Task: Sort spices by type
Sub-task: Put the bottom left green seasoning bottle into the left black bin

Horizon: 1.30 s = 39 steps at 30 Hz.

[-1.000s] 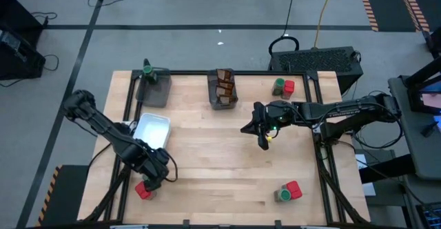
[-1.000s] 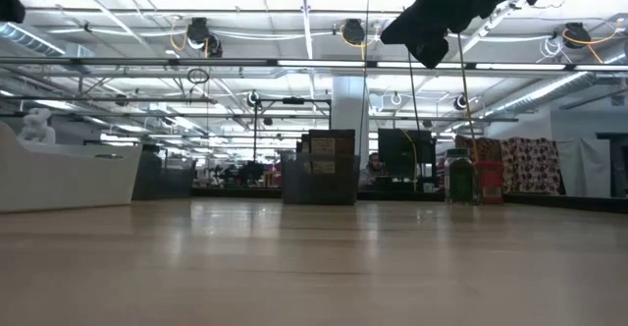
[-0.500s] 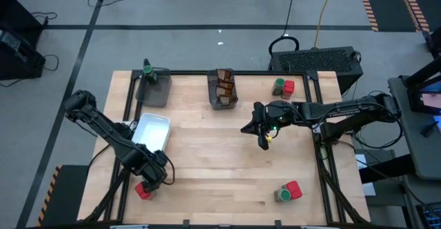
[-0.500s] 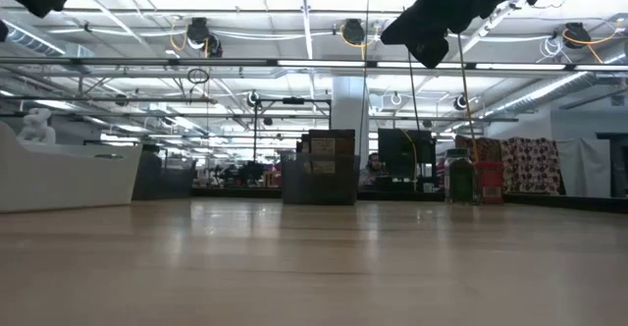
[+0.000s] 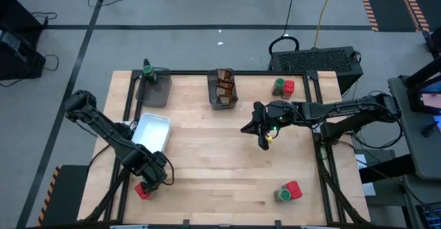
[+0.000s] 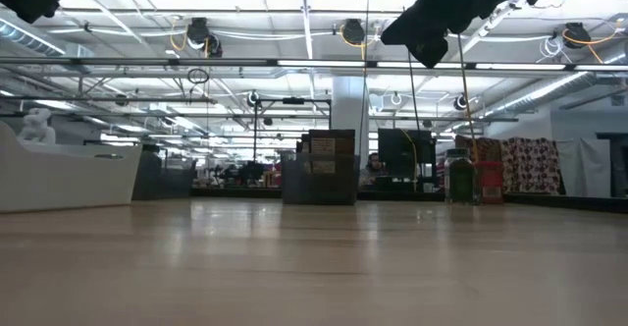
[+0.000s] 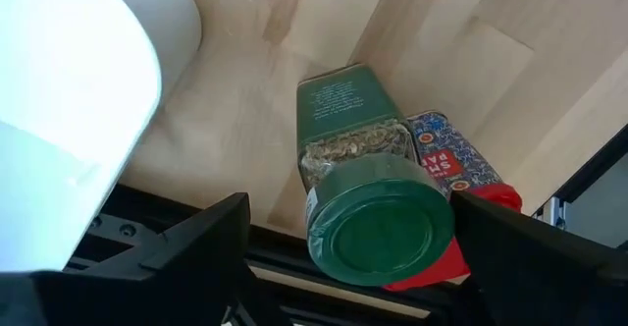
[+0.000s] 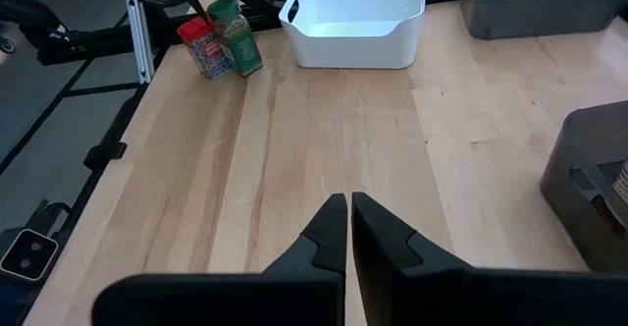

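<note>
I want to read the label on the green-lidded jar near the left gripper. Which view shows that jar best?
The left wrist view: the green-lidded jar fills the frame between the open left gripper fingers, label and contents visible. The right wrist view shows it small and distant. The high view hides it under the arm; the low view misses it.

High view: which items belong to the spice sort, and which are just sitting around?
Belongs to the sort:
- green-lidded jar and red container under the open left claw
- far jar-and-red pair
- near jar-and-red pair
- brown packets
- jar in the far-left bin

Just there:
- grey bins
- white tray
- shut right claw, waiting mid-table
</note>
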Available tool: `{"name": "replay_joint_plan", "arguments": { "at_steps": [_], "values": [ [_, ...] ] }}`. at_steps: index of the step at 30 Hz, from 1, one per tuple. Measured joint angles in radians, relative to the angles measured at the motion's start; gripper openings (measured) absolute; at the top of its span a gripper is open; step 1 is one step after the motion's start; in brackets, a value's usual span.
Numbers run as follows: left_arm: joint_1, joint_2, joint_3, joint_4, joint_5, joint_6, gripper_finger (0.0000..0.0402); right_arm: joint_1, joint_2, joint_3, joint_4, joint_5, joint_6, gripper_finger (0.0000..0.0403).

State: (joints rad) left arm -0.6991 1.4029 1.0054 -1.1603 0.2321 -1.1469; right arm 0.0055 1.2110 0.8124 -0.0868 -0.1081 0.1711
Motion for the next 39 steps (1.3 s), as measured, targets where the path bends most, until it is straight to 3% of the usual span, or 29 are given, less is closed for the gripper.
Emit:
{"name": "replay_joint_plan", "arguments": {
  "at_steps": [12,26,39],
  "values": [
    [0.0,0.0,0.0,-0.001,0.002,0.0,0.0343,0.0,0.0,0.0,0.0,0.0,0.0,0.0],
    [0.0,-0.001,0.001,-0.004,0.012,-0.001,0.0208,0.0,0.0,0.0,0.0,-0.001,0.0,0.0],
    [0.011,-0.019,0.043,0.001,-0.001,0.034,0.0208,0.0,0.0,0.0,0.001,-0.001,-0.001,0.0]
  ]
}}
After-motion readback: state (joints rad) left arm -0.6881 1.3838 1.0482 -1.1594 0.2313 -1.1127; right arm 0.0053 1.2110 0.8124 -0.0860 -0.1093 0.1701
